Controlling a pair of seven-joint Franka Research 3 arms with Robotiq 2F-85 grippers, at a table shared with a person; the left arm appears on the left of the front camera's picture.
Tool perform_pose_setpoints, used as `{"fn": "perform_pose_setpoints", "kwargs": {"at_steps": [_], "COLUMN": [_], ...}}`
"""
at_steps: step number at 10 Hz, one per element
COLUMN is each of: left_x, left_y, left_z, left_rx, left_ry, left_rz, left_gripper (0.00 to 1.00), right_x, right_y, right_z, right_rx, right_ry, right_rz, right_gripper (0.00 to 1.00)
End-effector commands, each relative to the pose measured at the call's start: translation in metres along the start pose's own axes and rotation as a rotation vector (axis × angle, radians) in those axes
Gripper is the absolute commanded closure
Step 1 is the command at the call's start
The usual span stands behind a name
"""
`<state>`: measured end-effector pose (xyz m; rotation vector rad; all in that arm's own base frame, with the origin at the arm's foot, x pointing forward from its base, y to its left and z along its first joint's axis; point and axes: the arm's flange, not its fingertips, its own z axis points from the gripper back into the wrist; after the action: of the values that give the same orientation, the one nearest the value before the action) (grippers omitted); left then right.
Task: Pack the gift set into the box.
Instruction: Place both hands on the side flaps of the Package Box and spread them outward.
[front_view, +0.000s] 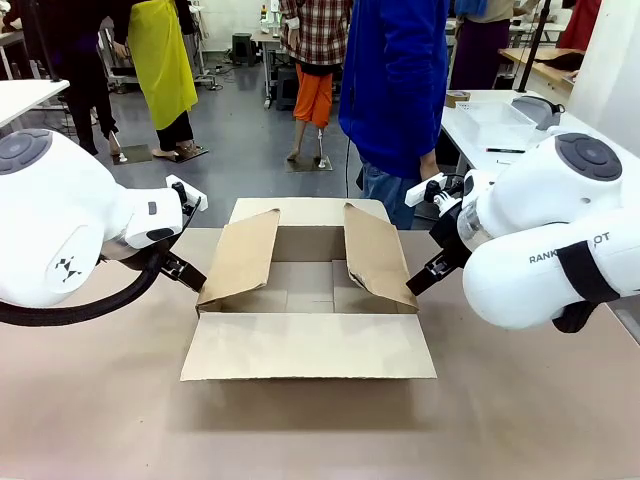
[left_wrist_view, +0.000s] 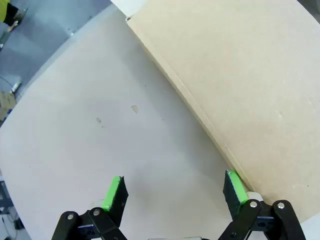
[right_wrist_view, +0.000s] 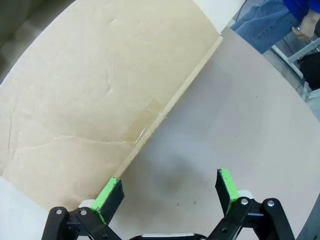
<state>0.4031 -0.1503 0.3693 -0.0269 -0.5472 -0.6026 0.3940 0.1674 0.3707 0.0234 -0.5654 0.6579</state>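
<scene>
the left gripper (left_wrist_view: 174, 187) is holding its two fingers wide apart with nothing between them, hanging low over the table (front_view: 300, 430). one of its green pads (left_wrist_view: 234, 184) is sitting right at the outer edge of a side flap of the box (front_view: 305, 345); whether it is touching the cardboard cannot be told. the other pad is hanging over bare tabletop.

the right gripper (right_wrist_view: 168, 185) is likewise spreading its fingers, gripping nothing. one of its pads is sitting at the outer edge of the opposite side flap, and the other is hovering over bare table.

the box is standing open in the middle of the table, between the two grippers. its near flap is lying folded out flat toward the robot, its far flap is lying folded out toward the far side, and its two side flaps are leaning up at a tilt.

a person in a blue top (front_view: 395, 80) is standing at the far side of the table, behind the box.
</scene>
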Motion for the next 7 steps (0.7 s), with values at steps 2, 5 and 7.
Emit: {"fn": "perform_pose_setpoints", "kwargs": {"at_steps": [2, 5, 7], "left_x": [0.001, -0.005, -0.025], "left_y": [0.000, 0.006, 0.027], "left_z": [0.001, 0.014, 0.050], "left_rx": [0.000, -0.017, 0.032], "left_ry": [-0.004, 0.038, 0.140], "left_rz": [-0.001, -0.015, 0.006], "left_gripper": [0.00, 0.00, 0.00], "right_x": [0.001, -0.001, -0.013], "right_y": [0.000, -0.006, -0.030], "right_z": [0.000, 0.009, 0.029], "right_rx": [0.000, -0.016, -0.005], "right_ry": [-0.001, 0.043, 0.136], "right_rz": [0.000, 0.004, -0.052], "right_gripper": [0.00, 0.00, 0.00]}}
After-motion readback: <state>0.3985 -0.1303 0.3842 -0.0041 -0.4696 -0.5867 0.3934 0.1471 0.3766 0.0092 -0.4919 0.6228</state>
